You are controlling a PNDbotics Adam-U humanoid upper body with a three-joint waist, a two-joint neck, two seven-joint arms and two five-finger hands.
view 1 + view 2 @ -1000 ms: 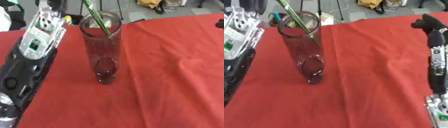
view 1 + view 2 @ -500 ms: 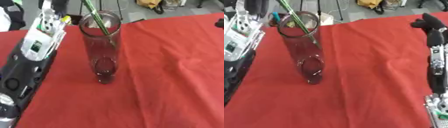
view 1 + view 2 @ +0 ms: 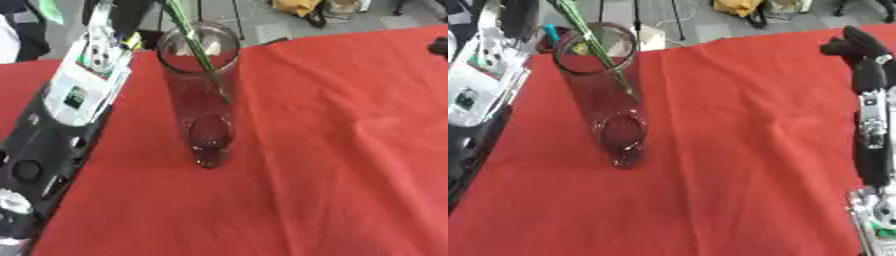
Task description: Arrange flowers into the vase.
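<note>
A tall clear glass vase [image 3: 203,105] stands on the red tablecloth [image 3: 332,150], left of the middle. A thin green flower stem [image 3: 199,55] slants down from the top edge through the vase's mouth, and its lower end is inside the glass. My left arm runs up the left side with its white panel beside the vase. Its dark left hand [image 3: 129,14] is cut off by the top edge, above and left of the vase's rim. My right hand [image 3: 852,44] rests far right on the cloth, fingers relaxed, holding nothing.
My right forearm [image 3: 872,125] lies along the right edge of the cloth. Beyond the table's far edge, the floor holds a yellow object [image 3: 741,6], stand legs and a box. The cloth has shallow folds right of the vase.
The green stem now reaches deeper into the vase than before. My left arm has shifted slightly. The right hand has stayed where it was.
</note>
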